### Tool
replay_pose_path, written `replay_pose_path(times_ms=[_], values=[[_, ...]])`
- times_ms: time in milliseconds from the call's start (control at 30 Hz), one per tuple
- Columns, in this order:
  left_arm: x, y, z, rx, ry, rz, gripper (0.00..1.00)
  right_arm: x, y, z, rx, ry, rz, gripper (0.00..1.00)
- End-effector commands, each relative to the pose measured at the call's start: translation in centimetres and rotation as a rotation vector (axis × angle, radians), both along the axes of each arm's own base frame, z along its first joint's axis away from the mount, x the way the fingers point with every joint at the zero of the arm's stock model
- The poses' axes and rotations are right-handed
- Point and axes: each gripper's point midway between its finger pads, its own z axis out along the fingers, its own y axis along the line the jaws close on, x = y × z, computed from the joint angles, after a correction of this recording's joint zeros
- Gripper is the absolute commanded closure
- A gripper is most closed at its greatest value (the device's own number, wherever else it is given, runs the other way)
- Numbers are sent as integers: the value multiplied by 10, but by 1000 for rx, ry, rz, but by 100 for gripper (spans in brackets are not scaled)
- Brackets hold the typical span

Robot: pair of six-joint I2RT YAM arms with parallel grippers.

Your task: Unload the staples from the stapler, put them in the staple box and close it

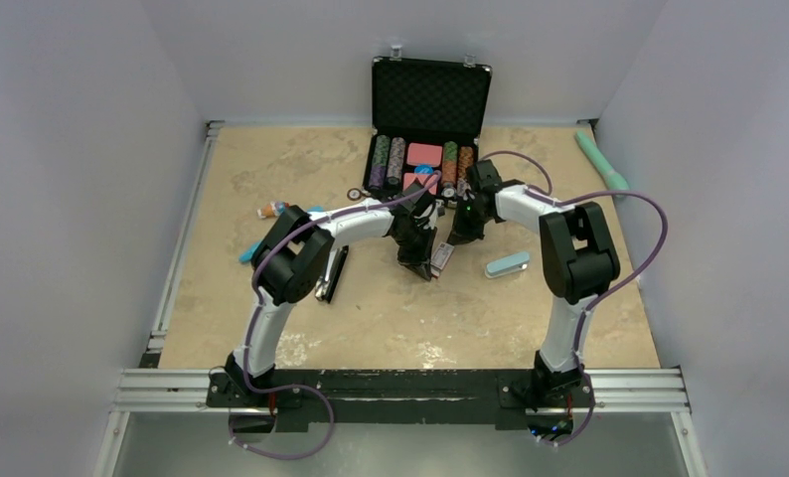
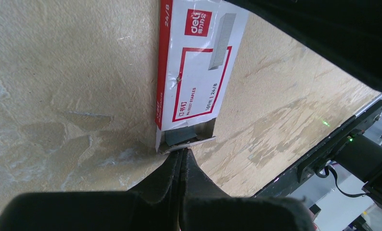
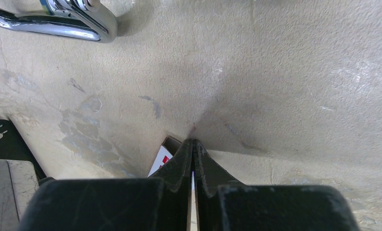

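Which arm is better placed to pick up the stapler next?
Probably left. The stapler lies right beside the left arm, while the right gripper sits farther off, past the staple box.

Top view: stapler [image 1: 335, 270] half hidden under left arm [image 1: 291, 260]. Left wrist view: staple box [image 2: 189, 72] runs off top edge.
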Motion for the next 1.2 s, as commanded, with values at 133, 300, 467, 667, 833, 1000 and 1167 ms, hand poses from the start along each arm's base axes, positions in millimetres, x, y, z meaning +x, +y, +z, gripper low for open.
replay_pose_path(times_ms=[133,300,467,667,833,1000,1167], values=[[14,7,-3,39,-80,20,100,-32,-1,-20,-49,98,34,98],[14,7,-3,38,-83,19,100,-36,-1,-23,-63,117,44,98],[13,8,-4,42,-82,19,100,-43,-3,-28,-77,144,54,99],[13,9,-4,43,-85,21,100,-49,-4,-33,-86,167,67,99],[14,10,-3,45,-90,24,100,-54,-2,-36,-93,185,90,99],[13,10,-3,44,-92,27,100,-61,1,-38,-92,206,117,99],[13,11,-4,45,-89,32,100,-73,5,-42,-80,242,158,99]])
